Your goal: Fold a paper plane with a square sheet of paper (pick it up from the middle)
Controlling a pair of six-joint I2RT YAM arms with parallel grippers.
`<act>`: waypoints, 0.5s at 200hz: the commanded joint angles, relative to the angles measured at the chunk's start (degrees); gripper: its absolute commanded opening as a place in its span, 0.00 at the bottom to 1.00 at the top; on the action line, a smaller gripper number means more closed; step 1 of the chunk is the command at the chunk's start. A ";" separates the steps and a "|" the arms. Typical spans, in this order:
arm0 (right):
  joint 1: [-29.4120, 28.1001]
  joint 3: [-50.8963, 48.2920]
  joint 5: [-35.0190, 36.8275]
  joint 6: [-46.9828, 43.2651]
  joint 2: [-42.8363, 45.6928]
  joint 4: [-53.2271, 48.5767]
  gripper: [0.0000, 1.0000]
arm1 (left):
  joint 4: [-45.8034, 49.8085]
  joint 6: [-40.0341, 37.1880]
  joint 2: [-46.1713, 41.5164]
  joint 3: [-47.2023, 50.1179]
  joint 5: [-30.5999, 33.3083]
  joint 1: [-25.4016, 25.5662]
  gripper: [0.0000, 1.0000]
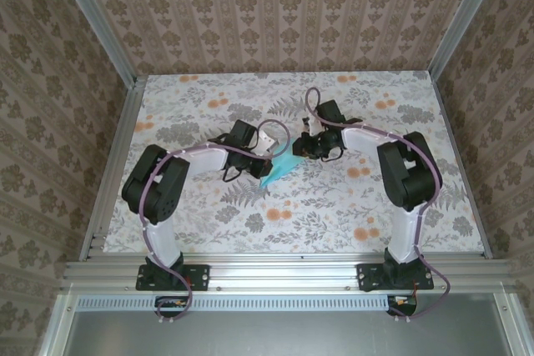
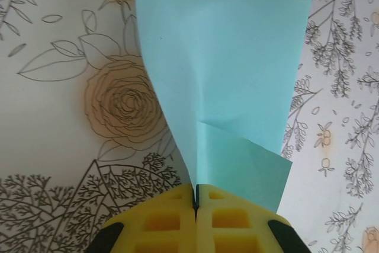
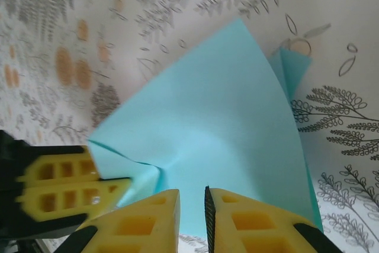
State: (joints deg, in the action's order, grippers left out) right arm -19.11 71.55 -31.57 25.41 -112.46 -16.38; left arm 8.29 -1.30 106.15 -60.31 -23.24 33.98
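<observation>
The square sheet of paper (image 2: 225,75) is clamped by left hand (image 2: 195,189), right hand (image 3: 192,197) barely parted around it

Checking in from the remote desk: the sheet of paper (image 1: 279,168) sits over the middle of the table (image 1: 209,214), right between the two arms' ends. The left gripper (image 1: 269,154) is touching its left side, and the right gripper (image 1: 302,146) is just behind it to the right, with both close together. On the left wrist cam the sheet's near edge is between the left fingers (image 2: 172,217) and runs off toward the right gripper at the far end. On the right wrist cam the left gripper is at the sheet's lower-left corner.
</observation>
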 commanded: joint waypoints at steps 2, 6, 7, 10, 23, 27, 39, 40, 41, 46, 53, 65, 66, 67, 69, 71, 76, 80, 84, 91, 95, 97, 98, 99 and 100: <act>-0.29 2.60 -2.64 -1.46 -2.44 -0.39 0.20 | 1.15 0.60 0.98 -1.87 2.49 0.08 0.00; -0.25 2.82 -2.94 -1.43 -2.78 -0.37 0.21 | 1.19 0.60 1.15 -1.99 2.58 0.12 0.00; -0.28 2.81 -3.00 -1.47 -2.86 -0.34 0.21 | 1.20 0.60 1.20 -2.00 2.63 0.17 0.00; -0.31 2.96 -3.09 -1.50 -3.10 -0.24 0.20 | 1.29 0.60 1.29 -2.08 2.63 0.25 0.00; -0.33 3.44 -4.03 -1.40 -4.04 0.15 0.20 | 1.57 0.10 1.67 -2.52 2.99 0.73 0.01; -0.32 3.55 -4.44 -1.27 -4.36 0.31 0.20 | 1.74 -0.08 1.76 -2.61 3.05 0.90 0.01; -0.31 3.64 -5.14 -0.82 -5.01 1.16 0.20 | 1.90 -0.29 2.15 -2.87 3.44 1.25 0.01; -0.31 3.66 -5.15 -0.81 -5.03 1.17 0.20 | 1.90 -0.33 2.19 -2.88 3.46 1.26 0.01; -0.31 3.72 -5.16 -0.81 -5.04 1.22 0.20 | 1.90 -0.35 2.20 -2.88 3.46 1.26 0.01; -0.31 3.89 -5.29 -0.66 -5.40 1.27 0.20 | 2.03 -0.44 2.23 -3.04 3.43 1.35 0.01; -0.31 4.08 -5.35 -0.48 -5.87 1.45 0.20 | 1.90 -0.46 2.48 -3.06 3.72 1.56 0.01; -0.31 4.37 -5.39 -0.02 -6.65 1.91 0.20 | 1.81 -0.46 2.65 -3.14 4.08 1.64 0.01; -0.31 4.42 -5.41 -0.01 -6.68 1.94 0.20 | 1.81 -0.41 2.66 -3.14 4.12 1.67 0.01; -0.31 4.45 -5.42 -0.01 -6.74 1.95 0.20 | 1.77 -0.44 2.66 -3.14 4.15 1.69 0.01; -0.42 4.54 -5.43 0.12 -6.94 2.10 0.20 | 1.78 -0.45 2.66 -3.16 4.17 1.70 0.01; -0.43 4.62 -5.38 0.13 -7.04 2.09 0.20 | 1.67 -0.39 2.68 -3.17 4.28 1.71 0.01; -0.53 4.80 -5.01 0.30 -7.38 2.06 0.20 | 1.45 -0.21 2.67 -3.14 4.43 1.71 0.01; -0.49 4.89 -4.61 0.47 -7.61 2.11 0.20 | 1.17 -0.11 2.65 -3.08 4.37 1.72 0.02; -0.57 4.96 -4.14 0.67 -7.80 2.19 0.19 | 1.05 0.16 2.66 -3.02 4.35 1.71 0.02; -0.55 5.02 -3.29 1.22 -8.23 2.23 0.19 | 0.61 0.64 2.45 -2.78 4.35 1.79 0.04; -0.49 5.08 -2.68 1.78 -8.49 2.31 0.19 | 0.13 1.12 2.31 -2.50 4.35 1.79 0.05; -0.53 5.09 -2.28 1.98 -8.59 2.32 0.19 | 0.01 1.26 2.20 -2.39 4.30 1.79 0.06; -0.51 5.09 -2.10 2.13 -8.66 2.36 0.19 | -0.14 1.41 2.12 -2.37 4.28 1.79 0.06; -0.50 5.05 -1.92 2.25 -8.74 2.34 0.19 | -0.35 1.53 2.08 -2.27 4.27 1.79 0.06; -0.49 5.03 -1.78 2.35 -8.78 2.37 0.19 | -0.50 1.59 2.02 -2.18 4.27 1.79 0.07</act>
State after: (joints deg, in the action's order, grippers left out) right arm -19.29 75.29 -35.14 25.71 -118.87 -14.72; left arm 8.60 -1.28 107.66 -62.28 -19.59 35.62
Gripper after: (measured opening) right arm 0.192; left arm 0.047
